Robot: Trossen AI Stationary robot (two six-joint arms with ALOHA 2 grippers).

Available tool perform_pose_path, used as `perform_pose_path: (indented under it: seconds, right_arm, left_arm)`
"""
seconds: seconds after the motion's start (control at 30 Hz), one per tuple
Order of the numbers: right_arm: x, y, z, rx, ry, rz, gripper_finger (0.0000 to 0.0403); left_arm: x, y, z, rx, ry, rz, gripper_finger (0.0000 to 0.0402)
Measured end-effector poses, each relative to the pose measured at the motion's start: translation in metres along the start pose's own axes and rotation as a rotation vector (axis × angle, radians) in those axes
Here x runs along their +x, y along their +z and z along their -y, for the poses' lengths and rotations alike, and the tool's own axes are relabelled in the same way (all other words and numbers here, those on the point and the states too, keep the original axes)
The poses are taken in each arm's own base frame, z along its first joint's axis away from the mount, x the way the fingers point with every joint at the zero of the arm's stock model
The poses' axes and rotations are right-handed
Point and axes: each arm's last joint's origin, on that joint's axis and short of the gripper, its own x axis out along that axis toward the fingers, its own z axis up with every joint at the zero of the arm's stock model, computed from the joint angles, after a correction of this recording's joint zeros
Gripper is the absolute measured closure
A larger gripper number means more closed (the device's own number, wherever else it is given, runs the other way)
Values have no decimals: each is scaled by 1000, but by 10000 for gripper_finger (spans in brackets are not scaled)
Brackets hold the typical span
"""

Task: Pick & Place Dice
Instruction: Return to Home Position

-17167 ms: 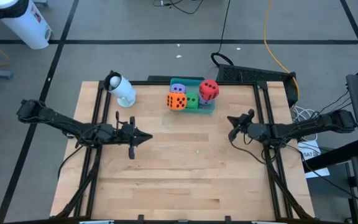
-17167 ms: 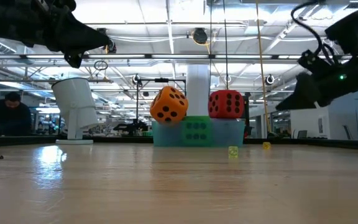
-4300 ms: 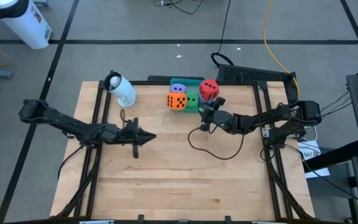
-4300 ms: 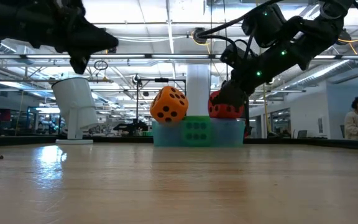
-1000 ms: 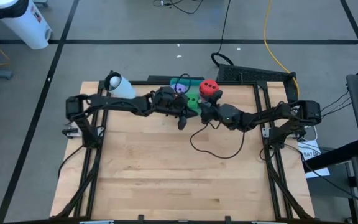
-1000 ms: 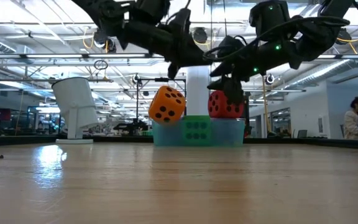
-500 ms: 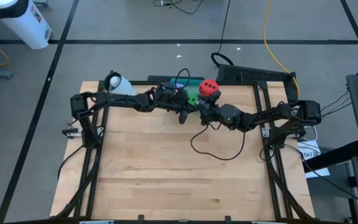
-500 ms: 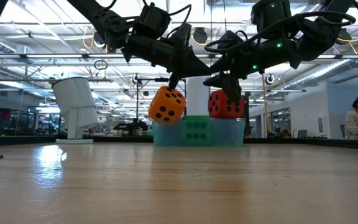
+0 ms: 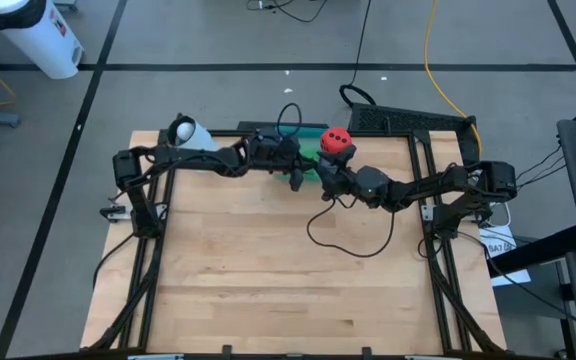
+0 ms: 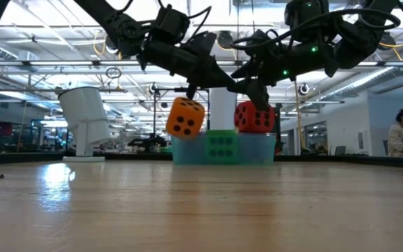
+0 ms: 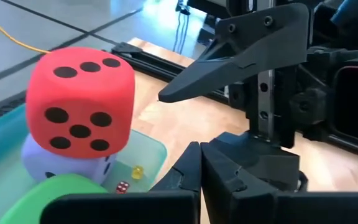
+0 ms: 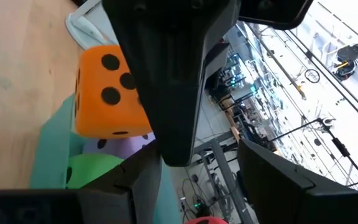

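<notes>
While both arms meet at the 12 o'clock edge of the table, a white canister sits off at 11 o'clock. From its base at 9 o'clock the left arm stretches across to the tray. The left gripper points nearly level toward the right gripper with its jaws pressed together into one wedge. Its tip is past and above the orange die, at the right gripper's fingers; whether it touches, I cannot tell. That die perches tilted above the tray's rim on the 9 o'clock side, against a light purple die. The green die sits just beside them in the middle. On the tray's 3 o'clock side the red die rests on the second purple die. A tiny yellow die and a tiny red die lie on the tray floor near them. The right gripper hangs just in front of the red die, toward 6 o'clock, with its jaws spread. Its arm runs back to a base at 3 o'clock. Beyond the table, at the far right of the low view, stands a person.
</notes>
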Motion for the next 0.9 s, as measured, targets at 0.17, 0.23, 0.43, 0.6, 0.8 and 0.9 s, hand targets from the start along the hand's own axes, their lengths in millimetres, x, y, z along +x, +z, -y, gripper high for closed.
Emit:
perform_pose_path:
  seconds: [0.17,0.23,0.43,0.6,0.8,0.9]
  right_arm:
    - [0,0,0,13,-1,-1,204]
    - [0,0,0,29,-4,-2,204]
    - [-6,5,4,196,-117,-94,204]
    - [-24,21,10,287,-126,-66,204]
    - [-63,46,26,387,65,97,204]
    - [-84,50,41,511,225,196,209]
  left_arm:
    - [1,-1,4,26,58,12,394]
    - [2,0,5,29,67,23,397]
    - [-12,24,16,115,-14,144,392]
    - [-47,52,42,216,-49,187,399]
    - [-113,79,88,345,-117,185,394]
    - [-145,81,108,368,-127,151,399]
